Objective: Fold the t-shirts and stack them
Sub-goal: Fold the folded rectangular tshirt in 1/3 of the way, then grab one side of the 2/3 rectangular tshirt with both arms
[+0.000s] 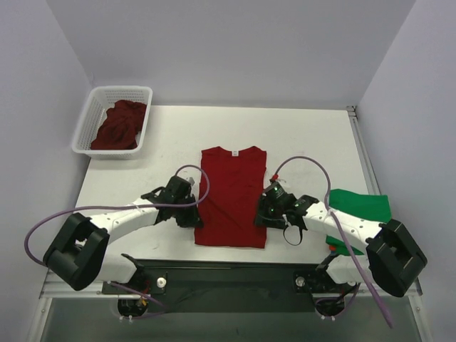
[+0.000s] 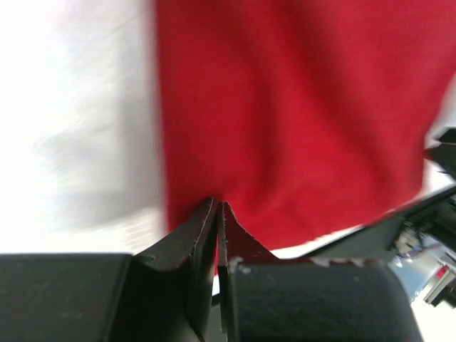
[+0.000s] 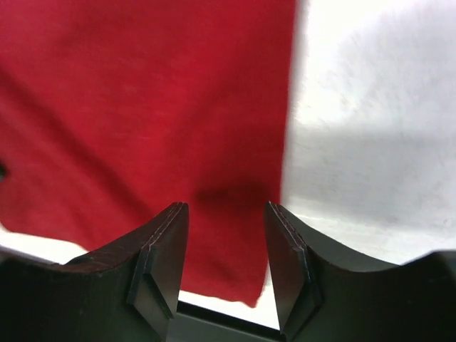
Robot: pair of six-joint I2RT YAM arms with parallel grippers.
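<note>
A deep red t-shirt [image 1: 231,199] lies flat on the white table, collar to the far side and sleeves tucked in. My left gripper [image 1: 192,214] is at its left edge; in the left wrist view, the jaws [image 2: 218,208] are pressed together on the red cloth [image 2: 285,114] at that edge. My right gripper [image 1: 264,214] hangs over the shirt's right edge. Its fingers [image 3: 226,214] stand open above the red cloth [image 3: 142,107], close to the lower right corner, with nothing between them. A green t-shirt [image 1: 361,205] lies at the right. More dark red t-shirts [image 1: 117,127] are heaped in the basket.
A white lattice basket [image 1: 95,108] stands at the table's far left corner. Purple cables loop from both arms over the table. The table's near edge and the arms' black mounting rail [image 1: 228,274] run just below the shirt's hem.
</note>
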